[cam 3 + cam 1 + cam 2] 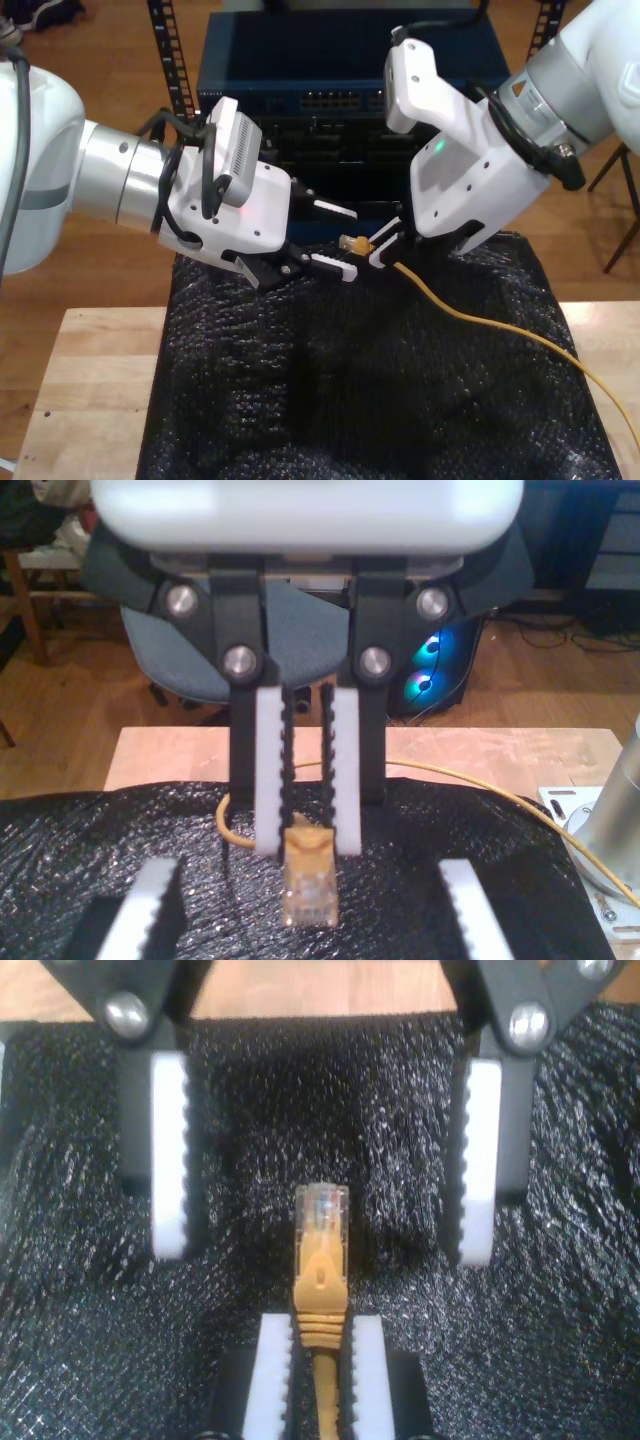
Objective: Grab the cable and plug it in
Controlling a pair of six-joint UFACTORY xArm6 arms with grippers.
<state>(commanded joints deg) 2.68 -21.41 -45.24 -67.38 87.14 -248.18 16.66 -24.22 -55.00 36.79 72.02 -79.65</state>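
While the cable is already off the black sheet that covers the wooden table, the grab step looks done and the plugging step is not yet begun. The second gripper, on the arm at the exterior view's right, is pinched on the orange boot just behind the clear plug, and the plug sticks out past its white pads. From there the cable trails down over the sheet and off toward the exterior view's right. The first gripper, on the arm at the exterior view's left, faces it with its jaws spread wide and nothing between them. The plug tip sits near the gap between them, touching neither pad so far as the second wrist view shows. This reads as either a hand-over or a steadying grip in preparation. Behind both arms stands a dark rack unit with a row of ports, the likely target, though which port is meant cannot be told. The next move probably calls for closing the first gripper on the plug. A loose pinch on the boot could let the plug tilt as those jaws close.
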